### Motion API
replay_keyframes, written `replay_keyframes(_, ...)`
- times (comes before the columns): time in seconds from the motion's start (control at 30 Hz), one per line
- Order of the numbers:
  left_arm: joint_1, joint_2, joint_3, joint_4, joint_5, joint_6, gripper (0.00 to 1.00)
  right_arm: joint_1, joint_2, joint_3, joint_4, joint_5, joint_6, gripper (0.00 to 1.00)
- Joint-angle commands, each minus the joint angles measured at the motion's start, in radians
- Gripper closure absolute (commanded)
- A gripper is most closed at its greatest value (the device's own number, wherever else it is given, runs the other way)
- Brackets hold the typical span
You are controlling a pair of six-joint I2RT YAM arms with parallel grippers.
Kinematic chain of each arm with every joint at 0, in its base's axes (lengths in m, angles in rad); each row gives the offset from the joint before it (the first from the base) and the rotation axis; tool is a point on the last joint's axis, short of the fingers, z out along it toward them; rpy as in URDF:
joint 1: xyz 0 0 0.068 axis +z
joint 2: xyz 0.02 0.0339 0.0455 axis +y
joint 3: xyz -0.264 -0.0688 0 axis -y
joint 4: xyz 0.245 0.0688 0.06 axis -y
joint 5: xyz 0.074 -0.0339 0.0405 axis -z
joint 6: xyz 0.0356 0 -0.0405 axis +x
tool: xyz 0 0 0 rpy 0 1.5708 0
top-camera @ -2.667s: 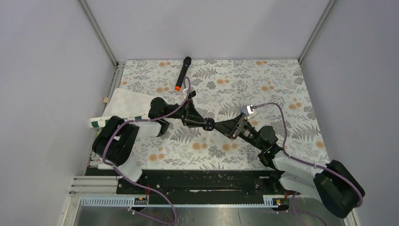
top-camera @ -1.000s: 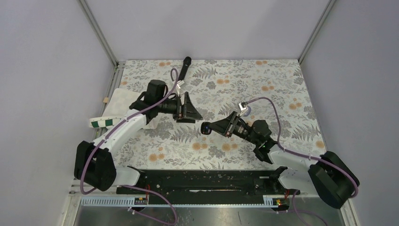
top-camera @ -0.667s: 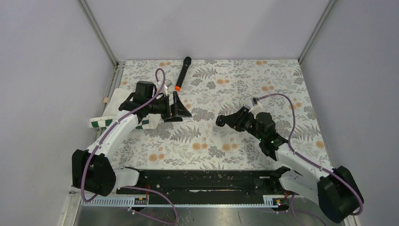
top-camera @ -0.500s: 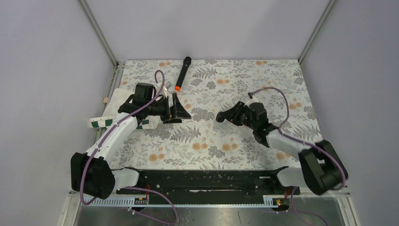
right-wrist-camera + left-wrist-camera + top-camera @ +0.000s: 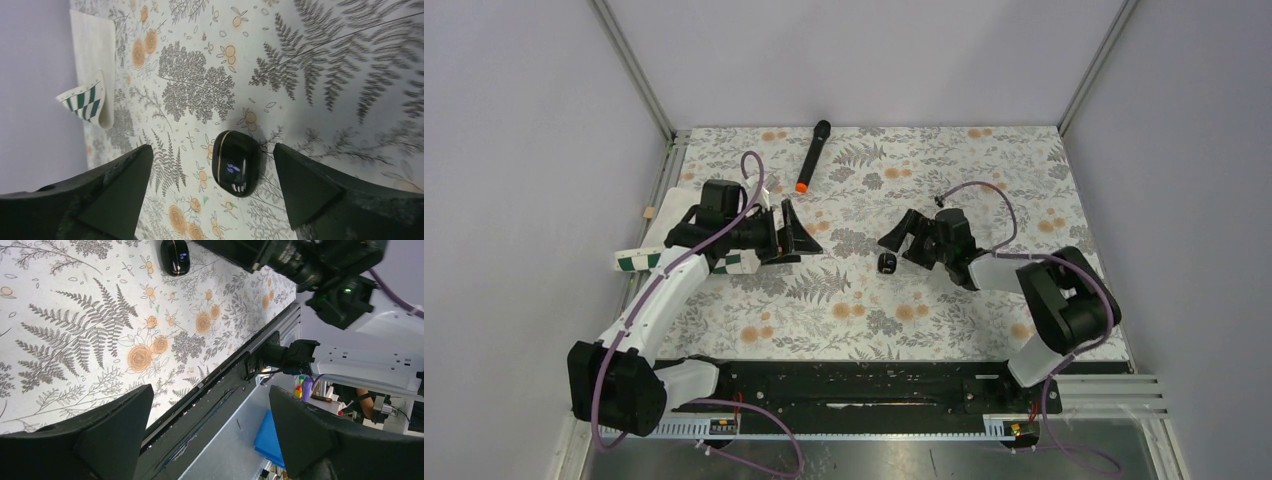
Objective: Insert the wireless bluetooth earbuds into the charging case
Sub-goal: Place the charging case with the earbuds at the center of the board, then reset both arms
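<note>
Both arms have drawn apart since the earlier top view, where their grippers met over the middle of the floral table [image 5: 984, 160] with a small dark object between them. The right gripper [image 5: 896, 240] then carried that object alone. Now the charging case [image 5: 236, 163] lies on the table by itself, near the middle of the surface and well away from all four edges.

The case is glossy, black and rounded, and its lid looks shut. No wireless bluetooth earbuds show in any view, so they are probably already inside. If so, the task is likely at or near its end.

The right gripper's fingers are spread wide and hold nothing. In the right wrist view the case lies on the table beyond and between the two fingertips, touching neither. The left gripper [image 5: 802, 233] is also spread wide and empty. It has pulled back toward the left edge, well apart from the case, which shows small at the top of its wrist view.

A black microphone [image 5: 812, 155] with an orange band lies near the far edge. A folded white cloth [image 5: 679, 222] with green checks sits at the left edge.
</note>
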Motion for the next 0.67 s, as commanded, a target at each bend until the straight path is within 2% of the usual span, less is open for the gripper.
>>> replay_keyframes(0.0, 0.018, -0.007, 0.098, -0.055, -0.056, 0.061, 0.13, -0.003, -0.205, 0.088, -0.373, 0.2, -0.186, 0.0)
replay_keyframes(0.13, 0.025, -0.019, 0.162, -0.062, -0.159, 0.078, 0.13, -0.003, -0.387, 0.192, -0.798, 0.536, -0.241, 0.01)
replay_keyframes(0.2, 0.025, -0.017, 0.168, -0.027, -0.209, 0.067, 0.13, -0.003, -0.477, 0.212, -0.928, 0.685, -0.247, 0.01)
replay_keyframes(0.27, 0.026, -0.007, 0.177, -0.004, -0.266, 0.041, 0.13, -0.002, -0.541, 0.229, -1.019, 0.769, -0.267, 0.0)
replay_keyframes(0.37, 0.027, 0.009, 0.175, 0.021, -0.298, -0.007, 0.12, -0.002, -0.624, 0.236, -1.117, 0.847, -0.282, 0.01)
replay_keyframes(0.47, 0.027, 0.024, 0.147, 0.076, -0.238, -0.019, 0.13, -0.004, -0.699, 0.223, -1.175, 0.886, -0.277, 0.0)
replay_keyframes(0.63, 0.028, 0.051, 0.159, 0.079, -0.198, -0.018, 0.13, -0.003, -0.791, 0.174, -1.175, 0.9, -0.28, 0.01)
